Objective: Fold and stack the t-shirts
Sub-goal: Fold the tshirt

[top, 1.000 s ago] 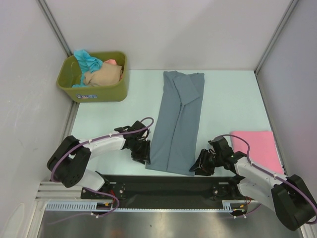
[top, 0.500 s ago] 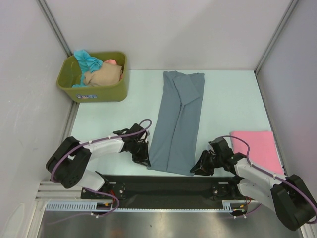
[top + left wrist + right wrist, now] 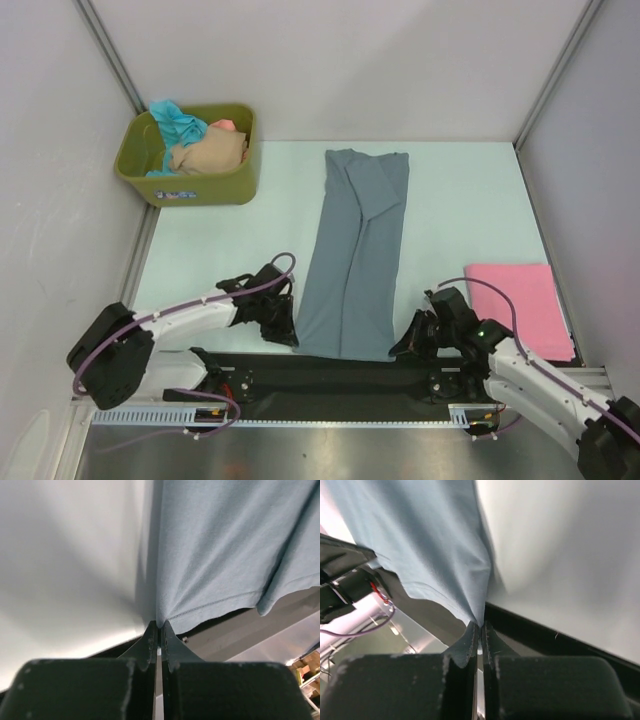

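The folded slate grey-blue cloth t-shirt (image 3: pixel 355 250) has slid nearer to the bases. The left gripper (image 3: pixel 290 336) and the right gripper (image 3: pixel 401 347) are closed tight on its near corners

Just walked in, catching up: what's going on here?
Two robot arms are working on a slate-blue t-shirt laid lengthwise on the table. The left hand and the right hand are each shut on a near corner of its hem. A folded pink t-shirt lies at right; more shirts sit in the olive tub.

Long-folded grey-blue t-shirt (image 3: pixel 355 250) centre, folded pink t-shirt (image 3: pixel 520 305) right
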`<state>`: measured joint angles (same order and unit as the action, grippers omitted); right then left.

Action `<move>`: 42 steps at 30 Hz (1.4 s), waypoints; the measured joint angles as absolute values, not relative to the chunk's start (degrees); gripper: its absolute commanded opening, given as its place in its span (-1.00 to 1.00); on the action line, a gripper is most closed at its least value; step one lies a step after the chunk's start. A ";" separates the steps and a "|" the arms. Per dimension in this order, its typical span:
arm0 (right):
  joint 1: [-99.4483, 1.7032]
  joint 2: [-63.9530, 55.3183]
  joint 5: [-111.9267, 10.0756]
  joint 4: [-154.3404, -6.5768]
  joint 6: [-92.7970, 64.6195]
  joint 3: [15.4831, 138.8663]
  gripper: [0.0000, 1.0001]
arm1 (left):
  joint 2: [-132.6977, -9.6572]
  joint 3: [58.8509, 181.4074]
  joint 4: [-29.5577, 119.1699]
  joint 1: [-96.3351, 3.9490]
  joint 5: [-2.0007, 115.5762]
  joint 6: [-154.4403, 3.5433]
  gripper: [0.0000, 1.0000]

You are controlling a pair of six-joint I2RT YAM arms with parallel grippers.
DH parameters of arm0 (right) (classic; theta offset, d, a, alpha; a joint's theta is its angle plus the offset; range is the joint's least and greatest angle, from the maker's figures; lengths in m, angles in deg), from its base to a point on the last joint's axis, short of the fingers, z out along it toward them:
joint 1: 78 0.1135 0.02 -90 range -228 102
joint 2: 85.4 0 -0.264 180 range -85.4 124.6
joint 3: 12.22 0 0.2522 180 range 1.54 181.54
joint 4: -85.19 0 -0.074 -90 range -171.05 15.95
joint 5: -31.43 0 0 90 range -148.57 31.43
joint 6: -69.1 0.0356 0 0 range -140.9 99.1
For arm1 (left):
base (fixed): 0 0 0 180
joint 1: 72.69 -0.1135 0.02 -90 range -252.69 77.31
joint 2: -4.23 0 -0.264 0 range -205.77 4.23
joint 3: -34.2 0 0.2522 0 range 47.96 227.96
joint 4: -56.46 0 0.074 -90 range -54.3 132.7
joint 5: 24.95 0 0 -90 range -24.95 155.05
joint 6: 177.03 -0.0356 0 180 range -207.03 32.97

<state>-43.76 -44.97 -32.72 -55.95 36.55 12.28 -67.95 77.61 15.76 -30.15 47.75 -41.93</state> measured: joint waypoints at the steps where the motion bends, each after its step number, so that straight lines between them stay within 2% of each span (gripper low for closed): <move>1: -43.80 -46.55 -32.83 -54.57 36.64 12.41 -1.00 | -66.82 77.61 14.65 -29.67 47.92 -41.38 -0.99; 4: -45.90 -48.38 -32.63 -50.81 36.46 14.62 -1.00 | -64.87 79.62 11.13 -29.36 48.49 -40.46 -1.00; 7: -50.95 -44.14 -31.67 -48.67 34.41 19.78 -1.00 | -66.01 86.57 6.54 -29.51 49.50 -40.55 -0.99; 11: -59.48 -31.07 -29.05 -47.67 27.56 30.91 -1.00 | -71.30 100.47 3.55 -32.81 49.80 -42.17 -0.99; 19: -70.12 -5.87 -26.10 -47.54 15.11 52.76 -1.00 | -95.97 132.38 -0.32 -42.41 49.67 -50.91 -0.99; 23: -72.55 5.45 -25.27 -47.03 11.57 62.25 -1.00 | -107.58 143.07 -2.29 -44.20 49.80 -54.23 -0.99; 33: -74.08 22.00 -22.84 -43.36 7.02 78.20 -1.00 | -117.50 151.86 -5.46 -47.24 48.80 -55.89 -0.99; 42: -76.66 30.24 -20.35 -41.09 4.59 84.80 -0.93 | -120.67 153.54 -4.80 -47.76 48.30 -55.46 -0.99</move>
